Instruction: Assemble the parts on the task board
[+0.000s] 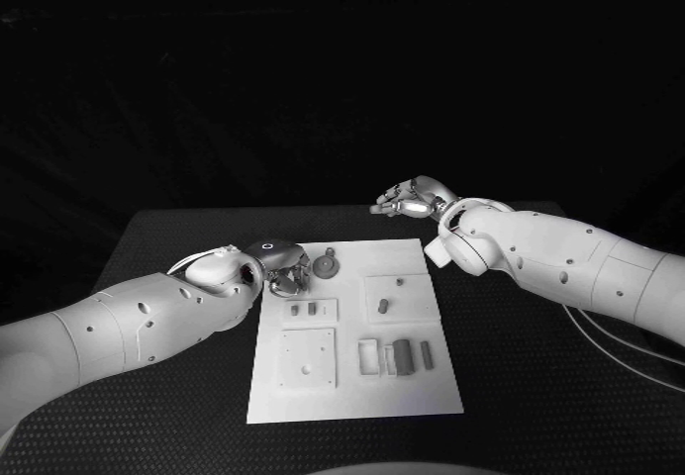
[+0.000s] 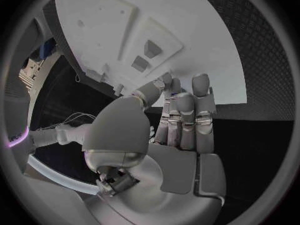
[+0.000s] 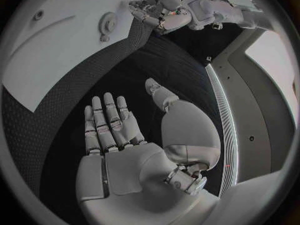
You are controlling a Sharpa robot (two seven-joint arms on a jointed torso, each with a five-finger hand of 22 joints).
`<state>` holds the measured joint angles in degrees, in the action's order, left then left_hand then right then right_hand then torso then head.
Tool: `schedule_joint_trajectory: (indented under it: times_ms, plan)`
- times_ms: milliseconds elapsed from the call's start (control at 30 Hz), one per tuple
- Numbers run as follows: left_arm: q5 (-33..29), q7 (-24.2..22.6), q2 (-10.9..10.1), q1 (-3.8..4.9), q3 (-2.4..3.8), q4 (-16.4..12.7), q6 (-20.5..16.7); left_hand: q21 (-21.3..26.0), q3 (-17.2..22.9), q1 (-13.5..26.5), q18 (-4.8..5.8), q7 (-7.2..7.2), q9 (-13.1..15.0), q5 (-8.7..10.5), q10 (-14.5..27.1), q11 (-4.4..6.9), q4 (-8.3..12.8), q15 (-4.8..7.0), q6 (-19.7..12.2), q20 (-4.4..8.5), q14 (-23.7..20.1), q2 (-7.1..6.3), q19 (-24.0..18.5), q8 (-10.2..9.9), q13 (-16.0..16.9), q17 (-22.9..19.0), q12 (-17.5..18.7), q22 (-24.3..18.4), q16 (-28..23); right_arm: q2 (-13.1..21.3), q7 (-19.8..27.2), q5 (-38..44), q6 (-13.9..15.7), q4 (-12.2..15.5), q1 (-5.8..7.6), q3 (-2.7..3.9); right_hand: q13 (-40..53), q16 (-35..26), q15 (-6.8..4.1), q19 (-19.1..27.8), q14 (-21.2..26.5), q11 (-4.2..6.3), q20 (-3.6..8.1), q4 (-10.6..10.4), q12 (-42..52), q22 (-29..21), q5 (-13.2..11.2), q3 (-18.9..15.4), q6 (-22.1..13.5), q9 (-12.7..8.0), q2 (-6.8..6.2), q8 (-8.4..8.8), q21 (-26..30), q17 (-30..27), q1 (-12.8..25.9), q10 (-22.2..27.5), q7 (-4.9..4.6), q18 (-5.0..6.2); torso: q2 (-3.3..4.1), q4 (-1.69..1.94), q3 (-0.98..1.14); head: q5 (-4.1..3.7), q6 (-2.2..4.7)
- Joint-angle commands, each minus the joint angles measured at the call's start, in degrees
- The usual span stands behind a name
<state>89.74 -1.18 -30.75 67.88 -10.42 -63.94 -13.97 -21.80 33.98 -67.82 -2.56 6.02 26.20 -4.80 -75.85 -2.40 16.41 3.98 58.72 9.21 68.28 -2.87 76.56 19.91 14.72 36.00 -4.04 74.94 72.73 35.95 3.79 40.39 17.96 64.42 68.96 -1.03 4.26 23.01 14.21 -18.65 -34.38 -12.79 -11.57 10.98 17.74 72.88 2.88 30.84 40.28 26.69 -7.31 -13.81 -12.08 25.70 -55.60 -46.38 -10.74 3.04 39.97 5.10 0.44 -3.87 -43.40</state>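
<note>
The left hand (image 1: 280, 267) is hovering at the task board (image 1: 429, 386), fingers curled closed, apparently grasping something; a round toothed part (image 1: 327, 265) is lying just beside its fingertips. The right hand (image 3: 119, 135) is hanging released, fingers spread, over bare table (image 1: 571, 416) just beyond the board's far corner.

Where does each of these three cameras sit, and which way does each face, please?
Head view: on the robot's head, looking down at the board, both arms entering.
Left wrist view: behind the left hand, facing the board.
Right wrist view: behind the right hand, open over the table, facing the board.
Shared: head and right wrist views both show the left hand at the gear.
</note>
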Motion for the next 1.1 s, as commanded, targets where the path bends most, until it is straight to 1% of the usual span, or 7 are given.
schedule_joint_trajectory:
  times_ms: [33,367,700,933,1100]
  plan:
    - [0.3,-0.5,0.3,-0.01,0.02,0.1,0.6,-0.2,0.3,0.0,-2.9,0.4,0.1,0.38,-0.4,0.05,0.1,0.11,0.8,0.37,0.5,0.39,-0.2,0.4,0.1,0.1,-0.3,1.3,0.3,-0.1,0.5,0.1,-0.8,0.0,-0.04,0.03,-0.1,0.1,0.18,-0.3,0.4,-0.01,-0.02,0.0,0.3,0.1,-0.1,-0.4,-0.5,-0.1,0.74,-0.27,0.2,0.1,0.0,0.3,-2.9,-0.03,0.02,-0.01,0.03,0.01,-0.05]
    - [0.3,-0.5,0.6,-0.29,-0.02,0.5,0.9,-0.2,0.3,0.0,-2.89,0.41,0.1,0.38,-0.4,0.05,0.1,0.11,0.8,0.37,0.5,0.39,-0.2,0.4,0.1,0.1,-0.3,1.3,0.3,0.0,0.5,0.1,-0.8,0.0,-0.05,0.02,-0.1,0.1,0.18,-0.3,0.4,-0.01,-0.02,0.0,0.3,0.1,-0.1,-0.4,-0.5,-0.1,0.77,-0.29,0.3,0.1,0.0,0.3,-2.9,-0.03,0.0,0.01,0.03,-0.04,-0.11]
    - [0.4,-0.5,0.8,-0.34,-0.03,0.6,1.1,-0.2,0.4,0.0,-2.88,0.41,0.1,0.38,-0.4,0.04,0.1,0.1,0.8,0.38,0.5,0.41,-0.2,0.4,0.1,0.1,-0.2,1.3,0.3,0.0,0.6,0.1,-0.8,0.0,-0.06,0.02,-0.1,0.1,0.18,-0.3,0.4,-0.01,-0.02,0.0,0.4,0.1,-0.1,-0.5,-0.5,-0.1,0.76,-0.32,0.3,0.1,0.0,0.3,-2.9,-0.02,-0.01,0.03,0.04,-0.15,-0.16]
    - [0.4,-0.7,1.2,-0.93,-0.04,1.2,1.0,-0.2,0.4,0.0,-2.87,0.42,0.1,0.38,-0.4,0.04,0.1,0.1,0.7,0.38,0.5,0.43,-0.2,0.4,0.2,0.1,-0.2,1.3,0.3,0.0,0.5,0.1,-0.8,0.0,-0.07,0.02,-0.1,0.1,0.19,-0.3,0.4,-0.01,-0.02,0.0,0.4,0.2,-0.1,-0.5,-0.5,-0.1,0.77,-0.33,0.3,0.1,0.0,0.3,-2.9,-0.02,0.03,-0.01,0.01,-0.19,-0.17]
    - [0.4,-0.8,1.4,-1.1,-0.04,1.4,0.9,-0.2,0.4,0.0,-2.86,0.43,0.1,0.38,-0.3,0.03,0.1,0.1,0.7,0.38,0.4,0.43,-0.3,0.4,0.2,0.1,-0.2,1.3,0.3,0.0,0.6,0.1,-0.8,0.0,-0.11,0.02,-0.1,0.1,0.19,-0.3,0.5,-0.01,-0.03,0.1,0.4,0.2,-0.1,-0.5,-0.5,-0.1,0.77,-0.35,0.4,0.1,0.0,0.3,-2.9,-0.02,0.01,-0.03,0.03,-0.26,-0.14]
